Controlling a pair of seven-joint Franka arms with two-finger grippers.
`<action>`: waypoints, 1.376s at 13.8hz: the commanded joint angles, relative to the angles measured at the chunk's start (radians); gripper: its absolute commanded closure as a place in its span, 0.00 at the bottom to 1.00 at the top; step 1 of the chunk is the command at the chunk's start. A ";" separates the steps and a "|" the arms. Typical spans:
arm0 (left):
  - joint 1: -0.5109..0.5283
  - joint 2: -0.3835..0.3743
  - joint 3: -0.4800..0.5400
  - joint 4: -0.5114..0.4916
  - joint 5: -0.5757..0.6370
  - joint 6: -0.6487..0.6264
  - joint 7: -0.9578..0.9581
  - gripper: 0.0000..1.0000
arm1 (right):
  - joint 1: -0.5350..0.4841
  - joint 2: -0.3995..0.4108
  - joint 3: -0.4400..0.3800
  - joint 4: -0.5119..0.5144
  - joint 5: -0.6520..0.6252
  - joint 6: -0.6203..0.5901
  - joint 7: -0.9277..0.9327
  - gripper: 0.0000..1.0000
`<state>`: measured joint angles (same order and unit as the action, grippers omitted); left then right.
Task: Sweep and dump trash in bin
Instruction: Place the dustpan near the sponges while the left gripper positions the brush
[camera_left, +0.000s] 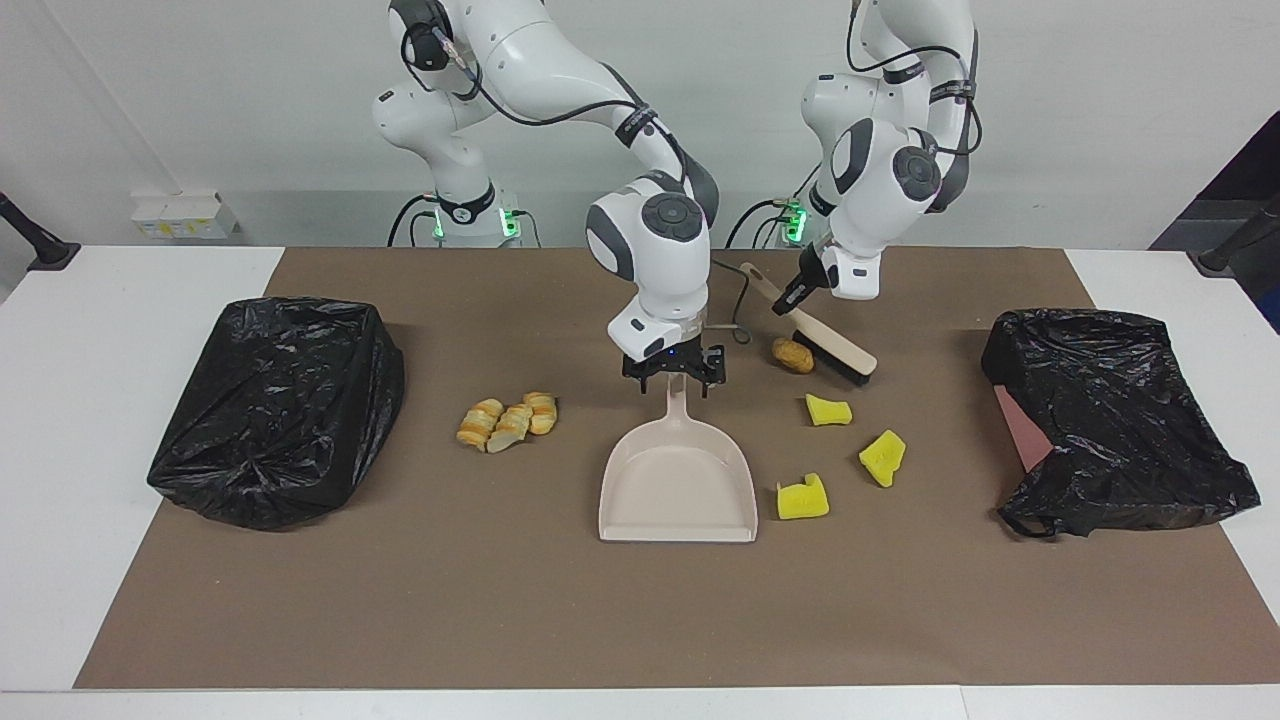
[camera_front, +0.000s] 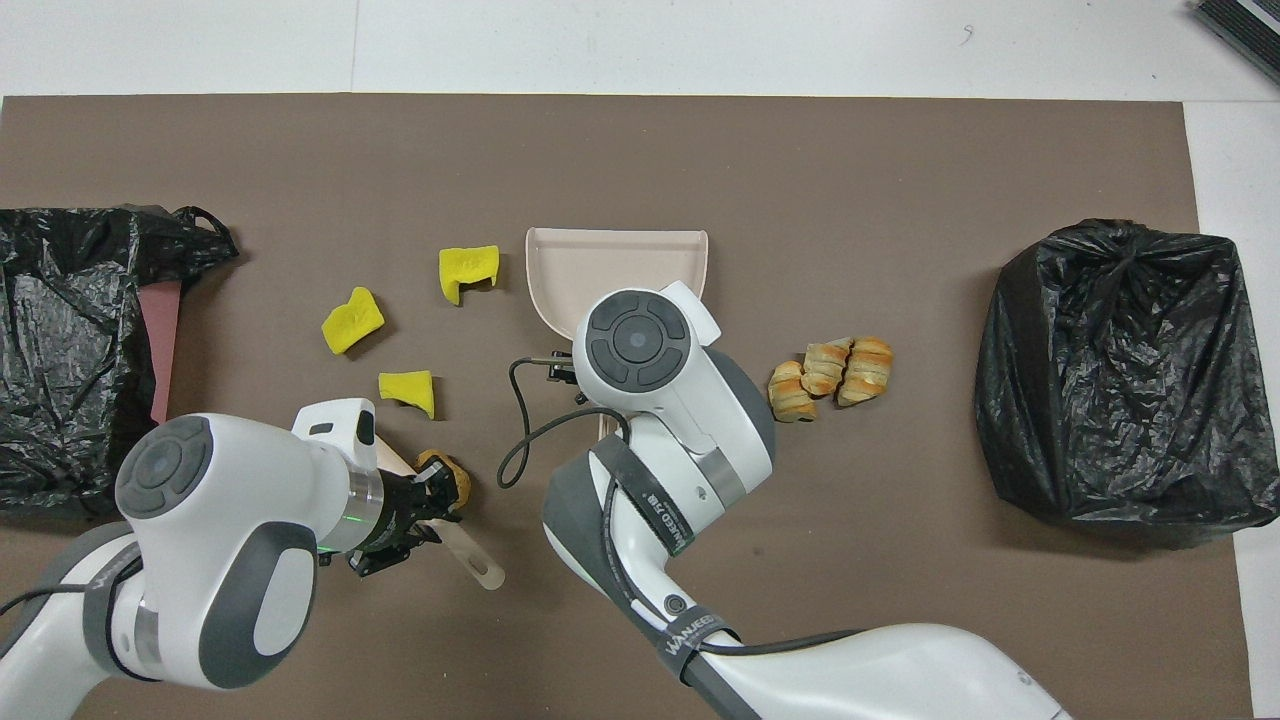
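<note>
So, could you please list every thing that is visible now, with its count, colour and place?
Sponge chunks: three, yellow, toward the left arm's end beside the dustpan.
Potato-like lump: one, brown, against the brush.
Bread pieces: one cluster, golden-brown, toward the right arm's end.
Dustpan: one, beige, mid-mat.
Brush: one, wooden, dark bristles.
Bagged bins: two, black, one at each end.
Mat: one, brown.
Left gripper: shut on the brush handle.
Right gripper: open, around the dustpan handle.
</note>
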<state>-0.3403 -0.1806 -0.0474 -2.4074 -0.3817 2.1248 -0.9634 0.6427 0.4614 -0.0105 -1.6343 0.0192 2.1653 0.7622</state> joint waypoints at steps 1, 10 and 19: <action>0.020 0.079 0.011 0.103 -0.014 -0.019 0.084 1.00 | -0.002 -0.001 0.001 -0.033 -0.008 0.027 -0.041 0.23; 0.231 0.136 0.015 0.291 0.109 -0.189 0.496 1.00 | -0.052 -0.087 0.003 -0.015 -0.027 -0.064 -0.495 1.00; 0.317 0.260 0.014 0.280 0.298 -0.121 1.035 1.00 | -0.150 -0.385 0.004 -0.260 -0.019 -0.252 -1.360 1.00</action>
<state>-0.0210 0.0386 -0.0230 -2.1450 -0.1420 1.9883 0.0304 0.5031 0.1246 -0.0147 -1.8034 -0.0068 1.8908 -0.4544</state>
